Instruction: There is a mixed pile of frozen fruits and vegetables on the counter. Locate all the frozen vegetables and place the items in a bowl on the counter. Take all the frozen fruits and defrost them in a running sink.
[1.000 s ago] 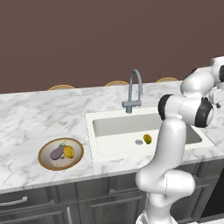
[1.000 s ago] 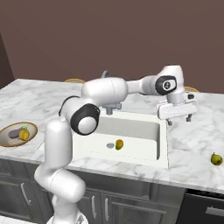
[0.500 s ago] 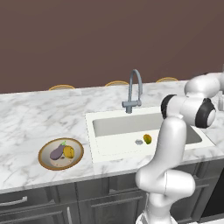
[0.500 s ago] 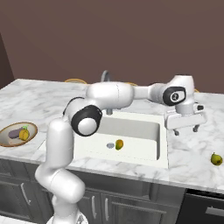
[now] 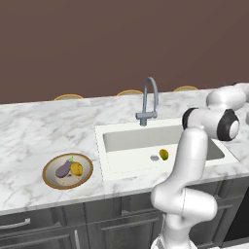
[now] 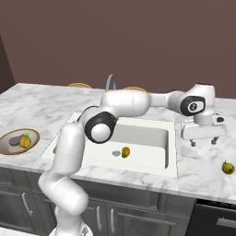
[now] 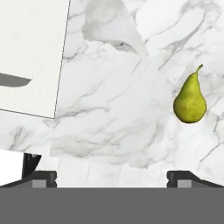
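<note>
1. Glossy white arm (image 6: 124, 103) built of rounded, tube-like segments.
2. Dark grey to black rings and caps mark the joints.
3. White block-shaped gripper (image 6: 203, 143) with two short dark fingertips (image 7: 183, 176).

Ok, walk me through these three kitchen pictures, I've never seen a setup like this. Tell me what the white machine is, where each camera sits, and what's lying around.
The white machine is a robot arm ending in a two-finger gripper. Two cameras ride behind it, left and right, showing the same marble counter. The third camera sits on the hand, looking down past its dark fingers.

On the counter, a bowl holds an eggplant and a yellow-orange vegetable. One fruit lies in the sink, by the drain. A pear lies on the counter right of the sink.

The fingers are spread open above the counter, near the pear, holding nothing.
</note>
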